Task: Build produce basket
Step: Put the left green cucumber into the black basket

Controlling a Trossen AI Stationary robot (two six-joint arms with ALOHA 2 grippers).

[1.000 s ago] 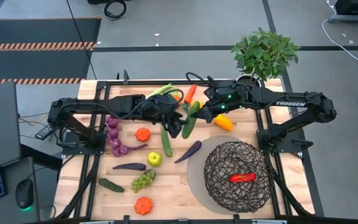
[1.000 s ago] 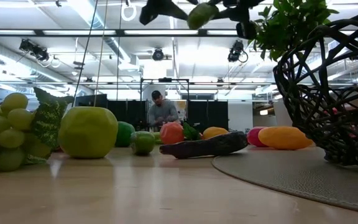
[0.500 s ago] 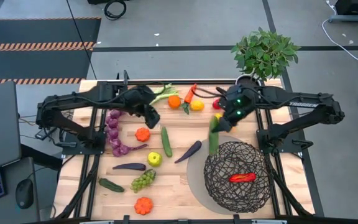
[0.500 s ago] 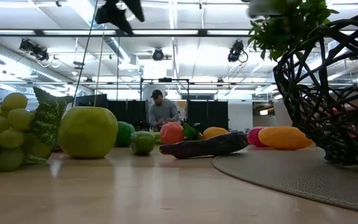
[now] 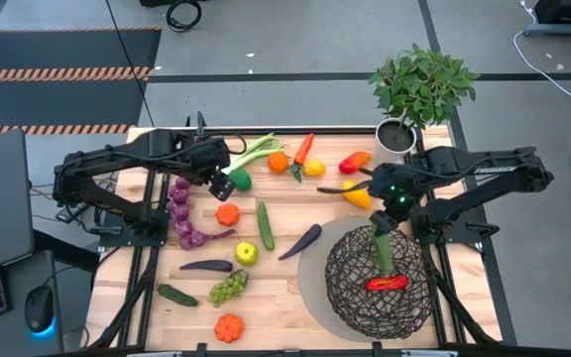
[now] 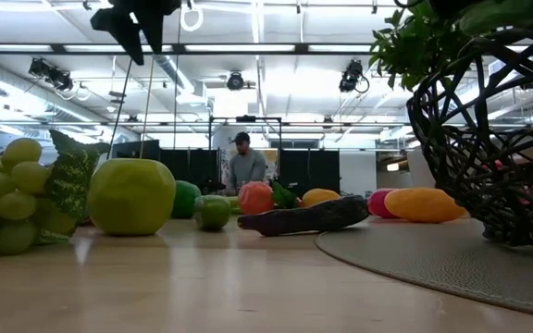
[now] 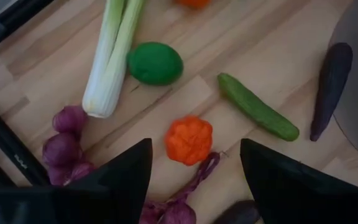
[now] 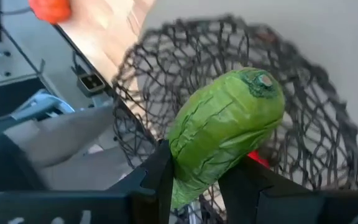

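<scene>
- Nearest me at the table's front edge, the grapes (image 5: 228, 288), a small orange pumpkin (image 5: 229, 327) and a stubby cucumber (image 5: 176, 295) lie untouched.
- The basket (image 5: 340, 283) sits on its grey mat (image 5: 310, 288) at the front right, with one red pepper (image 5: 386, 283) already inside.
- My right gripper (image 8: 197, 177) hangs over the basket's far rim, fingers pinched on the sides of a long green cucumber (image 8: 225, 127) whose free end points down into the mesh.
- My worry here: the cucumber is long and tilted. If I let go from this height it could strike the wire rim and tip out onto the mat, or bounce off the pepper.
- The grip is only near one end, so a quick wrist move might swing it loose early, I judge.
- Mid-table, another cucumber (image 7: 257, 107), an eggplant (image 7: 331, 87), an orange pumpkin (image 7: 189, 139) and an apple (image 5: 246, 254) wait.
- My left gripper (image 7: 194, 171) hovers above that pumpkin, fingers spread apart and holding nothing.
- Dropping straight down could nudge the purple onions (image 7: 64, 134) just beside the pumpkin.
- Farther back lie the lime (image 7: 155, 63), the leek (image 7: 110, 53), an orange (image 5: 279, 161), a carrot (image 5: 303, 150) and more peppers.
- At the far right corner stands a potted plant (image 5: 422, 84); swinging the right arm back wide could brush it.
</scene>
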